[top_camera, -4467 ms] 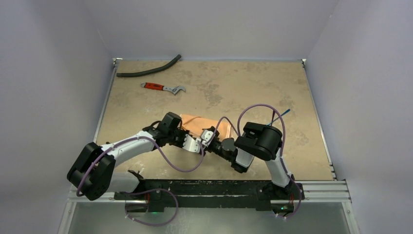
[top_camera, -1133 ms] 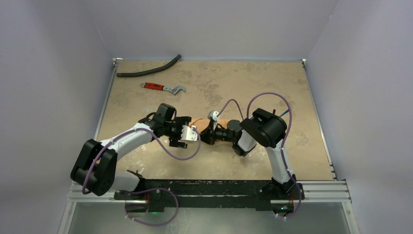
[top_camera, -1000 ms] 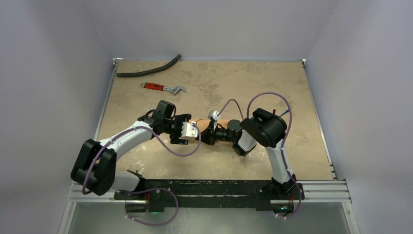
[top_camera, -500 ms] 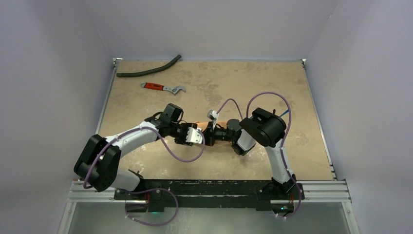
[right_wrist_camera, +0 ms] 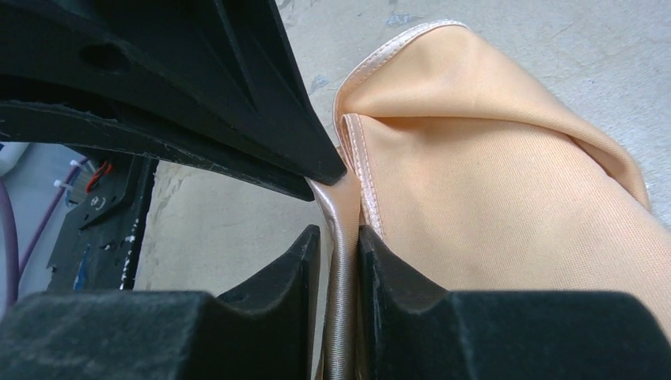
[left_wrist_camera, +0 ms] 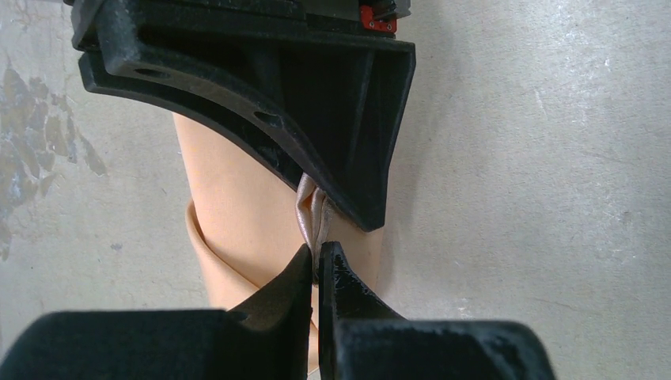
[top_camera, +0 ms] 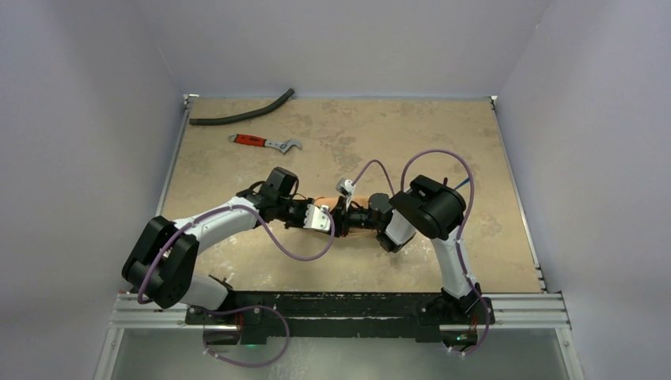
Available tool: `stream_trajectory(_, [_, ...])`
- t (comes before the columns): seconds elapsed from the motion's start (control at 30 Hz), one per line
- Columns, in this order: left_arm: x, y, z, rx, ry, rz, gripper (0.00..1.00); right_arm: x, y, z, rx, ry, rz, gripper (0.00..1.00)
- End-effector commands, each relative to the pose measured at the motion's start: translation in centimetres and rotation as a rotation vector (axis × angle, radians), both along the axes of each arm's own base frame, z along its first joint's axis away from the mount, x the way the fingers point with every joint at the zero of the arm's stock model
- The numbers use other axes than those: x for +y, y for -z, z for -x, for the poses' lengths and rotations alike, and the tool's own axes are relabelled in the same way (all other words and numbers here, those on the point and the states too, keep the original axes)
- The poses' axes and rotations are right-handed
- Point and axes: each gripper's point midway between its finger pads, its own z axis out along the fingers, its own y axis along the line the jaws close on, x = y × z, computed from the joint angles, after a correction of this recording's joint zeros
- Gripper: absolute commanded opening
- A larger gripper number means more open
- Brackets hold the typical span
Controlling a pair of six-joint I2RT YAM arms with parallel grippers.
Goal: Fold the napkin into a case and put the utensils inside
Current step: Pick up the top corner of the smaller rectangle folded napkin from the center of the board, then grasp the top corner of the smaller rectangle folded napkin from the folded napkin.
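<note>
Nearest the arm bases, in the middle of the top view, the two hands meet tip to tip over the napkin [right_wrist_camera: 490, 182]. It lies on the bench [top_camera: 396, 134] as a narrow folded band, mostly hidden beneath them. The left hand [left_wrist_camera: 318, 257] is pinched fully shut on a thin upstanding ridge of the cloth's satin hem, low in the centre of its wrist view. The right hand [right_wrist_camera: 339, 233] has the same hem between its fingers from the opposite side, its jaws narrow and the cloth filling the gap. Whether it presses hard or only rests on the fold I cannot tell. This looks like a shared grip on one edge partway through forming the case, so the care lies in the handing-over: one hand should give way only once the other clearly has all the hem's layers, not just the top one. The edge then wants carrying low and level across the band — no lifting that would drag the lower fold open. A slow pull along the length, not across it, should keep the long sides parallel and leave one end open as a mouth. Further back, at the right of the top view just beyond the right arm's elbow, a sliver of the blue fork [top_camera: 465, 181] shows; the spoon I cannot make out. Farthest off, in the upper left, lie the red-handled wrench [top_camera: 265, 142] and the black hose [top_camera: 241, 113] — well apart from the work.
</note>
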Motion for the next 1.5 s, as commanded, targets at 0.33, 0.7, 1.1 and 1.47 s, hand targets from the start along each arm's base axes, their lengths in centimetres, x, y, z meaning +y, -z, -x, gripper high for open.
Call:
stream_trajectory(0.33, [-0.4, -1.2, -0.6, 0.007, -0.053, 0.041, 0.0, -0.2, -13.5, -0.3, -0.55, -0.007, -0.395, 0.35])
stream_trajectory(0.7, [-0.3, -1.9, -1.1, 0.024, -0.112, 0.065, 0.0, 0.2, -13.4, -0.9, -0.513, -0.041, -0.406, 0.0])
stream_trajectory(1.1, [0.6, -4.4, -3.0, 0.069, -0.319, 0.112, 0.49, -0.3, -11.4, -0.8, -0.395, -0.047, -0.374, 0.0])
stream_trajectory(1.47, [1.7, -2.5, -6.1, 0.077, -0.541, 0.101, 0.48, -0.1, -9.0, -0.9, -0.248, -0.054, -0.336, 0.0])
